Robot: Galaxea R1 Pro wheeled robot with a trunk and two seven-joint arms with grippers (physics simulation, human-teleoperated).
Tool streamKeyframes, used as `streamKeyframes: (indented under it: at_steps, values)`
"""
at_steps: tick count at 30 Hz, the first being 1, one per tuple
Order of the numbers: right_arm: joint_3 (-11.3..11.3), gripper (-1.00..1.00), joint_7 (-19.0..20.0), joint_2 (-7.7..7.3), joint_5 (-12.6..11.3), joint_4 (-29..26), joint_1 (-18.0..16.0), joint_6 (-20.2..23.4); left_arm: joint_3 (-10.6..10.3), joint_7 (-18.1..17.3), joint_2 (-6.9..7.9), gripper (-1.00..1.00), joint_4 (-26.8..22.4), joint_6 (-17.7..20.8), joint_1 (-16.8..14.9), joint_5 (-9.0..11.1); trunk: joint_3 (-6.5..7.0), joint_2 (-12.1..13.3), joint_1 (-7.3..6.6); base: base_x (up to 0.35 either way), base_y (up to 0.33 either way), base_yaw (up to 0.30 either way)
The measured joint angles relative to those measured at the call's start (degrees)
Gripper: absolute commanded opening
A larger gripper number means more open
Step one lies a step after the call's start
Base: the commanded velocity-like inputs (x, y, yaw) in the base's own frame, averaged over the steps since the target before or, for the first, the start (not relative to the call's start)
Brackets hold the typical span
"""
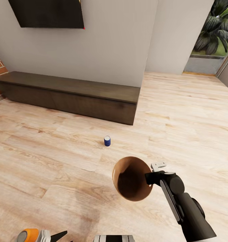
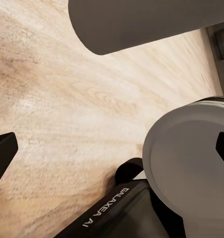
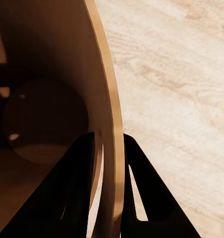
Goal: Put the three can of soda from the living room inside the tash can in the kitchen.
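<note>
Pictured in the living room: trash can (image 1: 132, 183) pinched by its rim between the closed fingers of the right gripper (image 3: 108, 148), carried above the wood floor (image 1: 188, 117). Blue soda can (image 1: 107, 140) upright on the floor before the low cabinet (image 1: 70, 95), not yet binned. No can in the left gripper (image 1: 57, 235).

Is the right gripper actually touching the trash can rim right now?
Touching. In the right wrist view the right gripper has one finger on each side of the trash can wall, pinching it with no gap showing.
</note>
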Motion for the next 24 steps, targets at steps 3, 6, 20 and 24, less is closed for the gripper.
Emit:
streamKeyframes:
  at_steps: [3,6,20,24]
  values:
    - [0.00,-1.00,0.00,0.00,0.00,-0.01,0.02,0.00,0.00,0.00,0.00,1.00,0.00,0.00,0.00,0.00,0.00,0.00,0.00,0.000,0.000,0.000]
    - [0.00,-1.00,0.00,0.00,0.05,-0.01,0.02,0.00,0.00,0.00,0.00,1.00,0.00,0.00,0.00,0.00,0.00,0.00,0.00,0.000,0.000,0.000]
    - [0.00,-1.00,0.00,0.00,0.02,-0.01,0.02,0.00,0.00,0.00,0.00,1.00,0.00,0.00,0.00,0.00,0.00,0.00,0.00,0.000,0.000,0.000]
    - [0.00,-1.00,0.00,0.00,0.03,-0.01,0.02,0.00,0.00,0.00,0.00,1.00,0.00,0.00,0.00,0.00,0.06,0.00,0.00,0.000,0.000,0.000]
